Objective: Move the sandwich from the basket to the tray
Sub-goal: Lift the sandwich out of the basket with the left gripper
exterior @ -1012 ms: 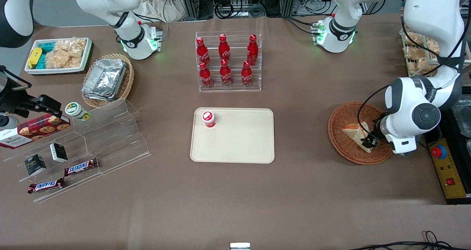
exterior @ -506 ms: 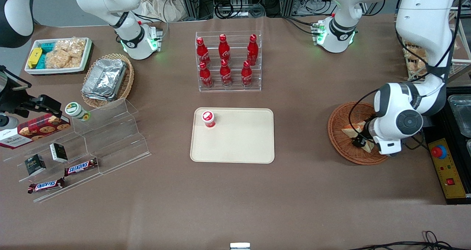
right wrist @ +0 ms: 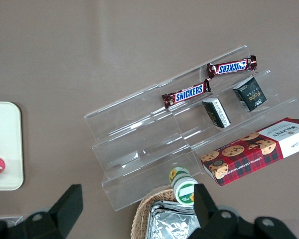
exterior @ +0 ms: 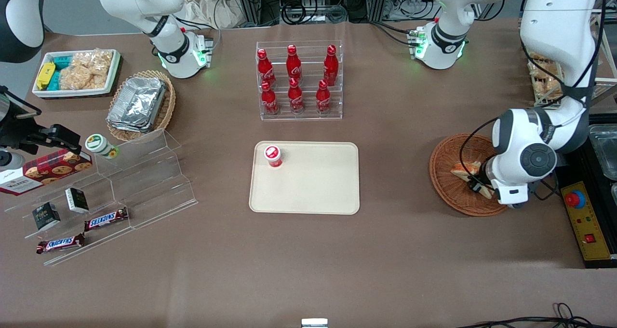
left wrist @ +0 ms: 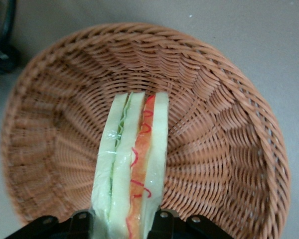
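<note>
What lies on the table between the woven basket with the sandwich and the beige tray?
Nothing: the front view shows only bare brown tablecloth between the basket and the tray. The gripper is over the basket, shut on the sandwich.

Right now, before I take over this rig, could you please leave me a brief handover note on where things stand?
Gripper: the left arm's, down in the wicker basket, fingers shut on the sandwich, one on each bread face.
Sandwich: on edge in the grip, filling stripe facing the wrist camera, over the basket's floor; not clear of the rim.
Tray: mid-table, toward the parked arm from the basket, holding only a red-capped cup at one corner nearer the cola bottle rack.
Done: the grasp.
Left: lift clear of the basket, carry to the tray, set the sandwich on bare tray away from the cup, release.
</note>
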### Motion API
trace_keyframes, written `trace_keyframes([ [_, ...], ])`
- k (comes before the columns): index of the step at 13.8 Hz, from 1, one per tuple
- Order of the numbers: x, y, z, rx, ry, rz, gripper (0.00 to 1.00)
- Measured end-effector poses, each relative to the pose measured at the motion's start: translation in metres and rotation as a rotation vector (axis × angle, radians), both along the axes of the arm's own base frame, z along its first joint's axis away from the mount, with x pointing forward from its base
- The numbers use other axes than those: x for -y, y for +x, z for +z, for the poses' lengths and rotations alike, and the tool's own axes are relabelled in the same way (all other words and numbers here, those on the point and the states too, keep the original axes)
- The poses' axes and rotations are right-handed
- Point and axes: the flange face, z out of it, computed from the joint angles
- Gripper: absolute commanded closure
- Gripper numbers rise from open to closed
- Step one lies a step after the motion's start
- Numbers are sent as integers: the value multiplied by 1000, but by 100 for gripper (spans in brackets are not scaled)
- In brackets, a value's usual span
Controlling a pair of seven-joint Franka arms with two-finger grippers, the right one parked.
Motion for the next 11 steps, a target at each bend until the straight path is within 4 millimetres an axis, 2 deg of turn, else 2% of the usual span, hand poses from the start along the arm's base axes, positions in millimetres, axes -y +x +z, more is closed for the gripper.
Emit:
trace_keyframes([
  [1,-2,4,19,-18,-2,-42,100],
  [3,0,16,69,-16,-34,-128,100],
  [5,17,24,125,-6,-124,-192,100],
  [6,34,27,153,-1,-157,-243,100],
  [8,84,32,196,22,-200,-387,100],
  [9,116,32,210,38,-224,-474,100],
  [10,150,31,216,48,-248,-546,100],
  [11,185,28,213,45,-275,-607,100],
])
